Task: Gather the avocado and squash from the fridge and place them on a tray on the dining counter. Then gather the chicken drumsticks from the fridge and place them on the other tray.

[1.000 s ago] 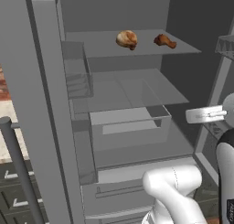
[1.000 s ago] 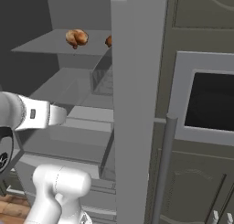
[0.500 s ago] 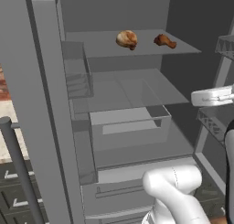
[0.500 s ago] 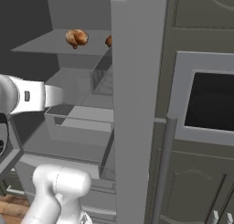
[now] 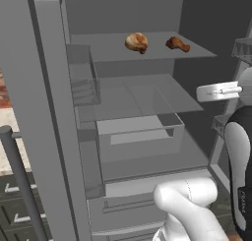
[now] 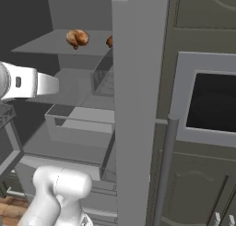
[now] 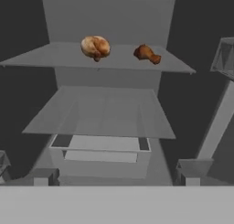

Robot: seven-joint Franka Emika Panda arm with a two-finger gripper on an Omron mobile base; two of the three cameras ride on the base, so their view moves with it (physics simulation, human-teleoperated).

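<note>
Two chicken drumsticks lie on the top shelf of the open fridge: a golden, rounded one (image 5: 137,42) (image 6: 77,37) (image 7: 95,47) and a smaller reddish-brown one (image 5: 177,44) (image 7: 146,53) to its right. In the right base view the reddish one (image 6: 110,41) is half hidden by the door's edge. My gripper (image 7: 115,178) is open and empty. It faces into the fridge from below the drumsticks and well short of them. My white wrist (image 5: 216,91) hovers at the right side of the opening, at middle-shelf height. The avocado, the squash, both trays and the dining counter are out of view.
The left fridge door (image 5: 47,112) stands open with clear bins (image 5: 81,82). A glass middle shelf (image 7: 103,111) sits over a clear drawer (image 5: 140,132). The right door's edge (image 6: 138,105) juts forward beside a built-in oven (image 6: 212,100).
My hand has risen from about drawer height to middle-shelf height, still open. The drumsticks have not moved.
</note>
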